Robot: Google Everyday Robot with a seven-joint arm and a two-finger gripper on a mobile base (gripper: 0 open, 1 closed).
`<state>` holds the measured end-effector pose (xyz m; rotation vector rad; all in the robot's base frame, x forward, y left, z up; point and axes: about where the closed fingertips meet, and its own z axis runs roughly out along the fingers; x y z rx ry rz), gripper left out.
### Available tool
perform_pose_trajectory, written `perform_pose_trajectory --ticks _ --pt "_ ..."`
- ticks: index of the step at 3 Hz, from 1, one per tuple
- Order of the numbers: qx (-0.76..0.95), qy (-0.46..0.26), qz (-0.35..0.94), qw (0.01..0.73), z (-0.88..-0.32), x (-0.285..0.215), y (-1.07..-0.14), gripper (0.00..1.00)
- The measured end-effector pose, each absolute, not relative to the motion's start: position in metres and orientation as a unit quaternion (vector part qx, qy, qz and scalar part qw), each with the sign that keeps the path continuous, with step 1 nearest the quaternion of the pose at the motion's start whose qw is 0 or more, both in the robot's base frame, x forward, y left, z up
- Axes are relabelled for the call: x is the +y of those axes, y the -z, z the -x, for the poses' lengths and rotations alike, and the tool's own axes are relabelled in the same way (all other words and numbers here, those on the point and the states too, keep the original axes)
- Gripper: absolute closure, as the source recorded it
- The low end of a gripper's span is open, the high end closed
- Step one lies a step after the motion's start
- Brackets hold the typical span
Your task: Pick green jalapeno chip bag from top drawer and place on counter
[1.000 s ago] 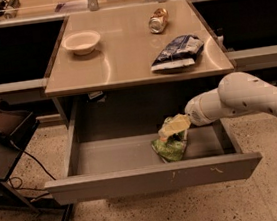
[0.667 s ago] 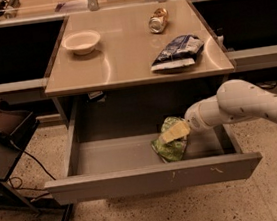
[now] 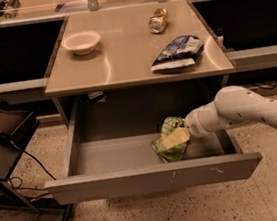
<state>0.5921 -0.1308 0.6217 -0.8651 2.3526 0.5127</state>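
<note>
The green jalapeno chip bag (image 3: 169, 151) lies in the top drawer (image 3: 152, 177), directly beneath the pincer (image 3: 175, 138), its long axis front-to-back. Whether the pincer grips it cannot be told. The pincer has sunk lower since earlier; the bag is unmoved.

A glossy tan-beige counter (image 3: 122, 59) carries a cream bowl (image 3: 81, 41), a gold can (image 3: 158, 20) and a blue-and-white bag (image 3: 177, 53). Below the counter, the grey drawer (image 3: 152, 177) holds a light-green bag (image 3: 168, 127) with pale print. The pale-yellow gripper (image 3: 176, 138), on a white arm (image 3: 239, 112), is at that green bag, below the counter's right half. The floor (image 3: 141, 218) is speckled beige.
</note>
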Motion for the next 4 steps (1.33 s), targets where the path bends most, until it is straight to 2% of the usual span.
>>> perform_pose_trajectory --ticks 1,3,4 --pt "0.881 -0.192 0.324 0.287 -0.592 -0.131 -0.622 0.19" --pt "0.881 -0.192 0.324 0.288 -0.592 -0.131 -0.622 0.65" --pt "0.879 -0.166 0.315 0.318 -0.583 -0.144 -0.654 0.89"
